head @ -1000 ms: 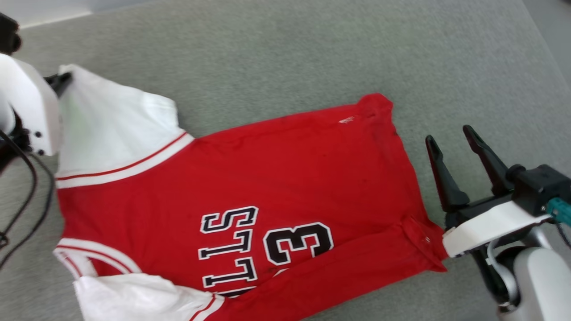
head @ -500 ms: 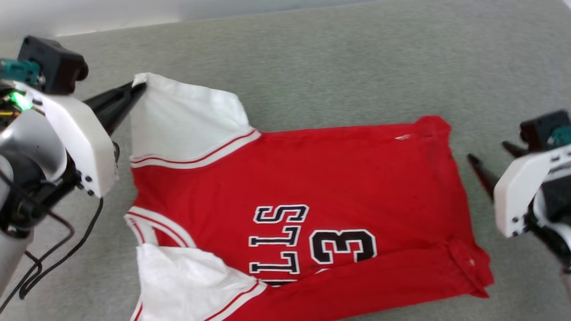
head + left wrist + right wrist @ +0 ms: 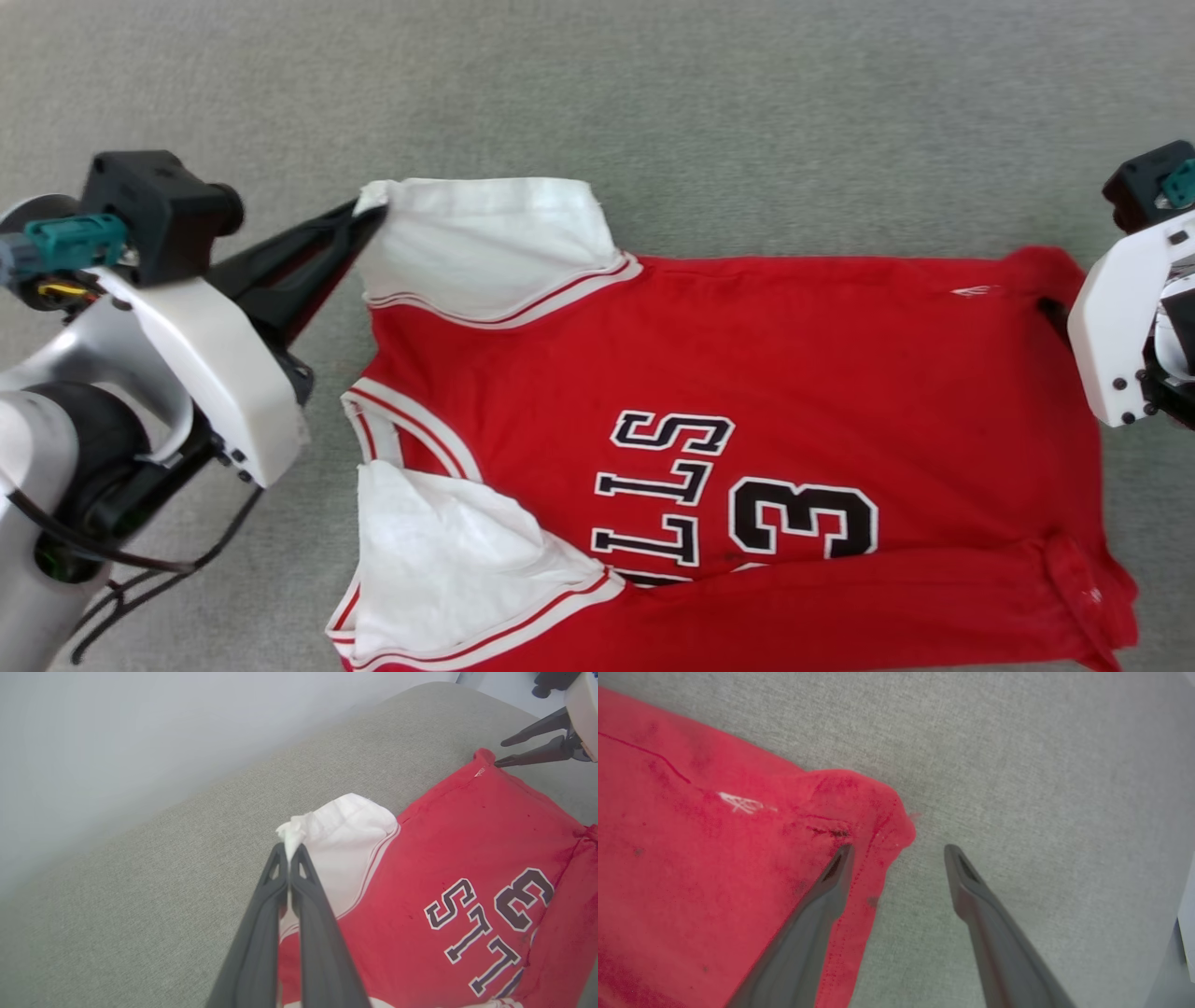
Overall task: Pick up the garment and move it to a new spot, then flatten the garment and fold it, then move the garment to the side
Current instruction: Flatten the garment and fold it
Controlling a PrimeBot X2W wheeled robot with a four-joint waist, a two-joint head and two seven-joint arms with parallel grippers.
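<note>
The garment [image 3: 747, 373], red with white sleeves and black lettering, lies spread on the grey surface with its collar toward the left and its near edge folded over. My left gripper [image 3: 372, 207] is shut on the corner of the far white sleeve [image 3: 345, 826], pinching a tuft of cloth at its tips [image 3: 289, 851]. My right gripper [image 3: 899, 851] stands open at the far hem corner of the garment [image 3: 859, 798]. One finger [image 3: 831, 882] lies over the red cloth, the other over bare grey surface. The left wrist view also catches the right gripper [image 3: 500, 754].
The grey fabric surface [image 3: 653, 112] stretches wide beyond the garment. A pale wall [image 3: 140, 742] rises behind its far edge. Black cables [image 3: 140, 579] hang by my left arm at the lower left.
The head view has swung, so the garment now looks level. My left gripper keeps its hold on the sleeve corner. My right gripper has moved down and a little sideways to the far hem corner.
</note>
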